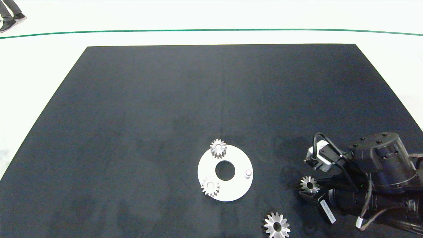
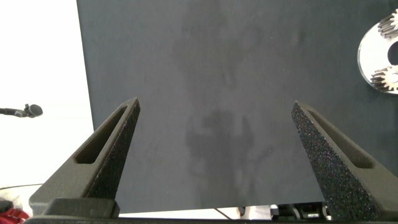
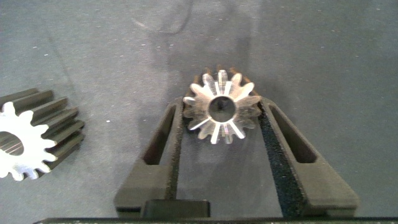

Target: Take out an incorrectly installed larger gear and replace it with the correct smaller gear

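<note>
The right gripper pinches the small silver metal gear by its toothed rim; it looks rigid, dense and slippery. Left gripper wide open.

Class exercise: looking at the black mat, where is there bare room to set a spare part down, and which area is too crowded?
Free: the mat's whole far half beyond the white ring plate, and the near-left stretch beside it. Crowded: the near-right corner, where the right gripper closes around the smaller gear, with the larger gear lying nearby. The plate itself carries two gears and a bare peg.
</note>
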Controlling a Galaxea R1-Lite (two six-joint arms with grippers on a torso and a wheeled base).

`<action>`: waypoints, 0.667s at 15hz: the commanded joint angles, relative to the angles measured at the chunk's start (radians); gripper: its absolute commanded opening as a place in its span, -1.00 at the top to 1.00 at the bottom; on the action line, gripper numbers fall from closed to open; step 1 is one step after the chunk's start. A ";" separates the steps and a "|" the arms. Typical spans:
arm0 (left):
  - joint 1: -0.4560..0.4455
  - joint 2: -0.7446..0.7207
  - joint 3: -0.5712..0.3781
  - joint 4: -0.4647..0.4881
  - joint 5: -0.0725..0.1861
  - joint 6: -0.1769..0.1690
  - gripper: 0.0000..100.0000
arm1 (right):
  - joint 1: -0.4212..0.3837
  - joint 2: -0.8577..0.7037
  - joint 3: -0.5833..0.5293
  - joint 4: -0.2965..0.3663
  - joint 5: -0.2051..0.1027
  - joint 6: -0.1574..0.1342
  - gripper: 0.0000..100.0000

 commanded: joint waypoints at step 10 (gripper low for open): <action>0.000 0.000 -0.002 0.005 0.001 0.001 -1.00 | 0.175 0.011 -0.176 -0.012 -0.012 -0.006 0.44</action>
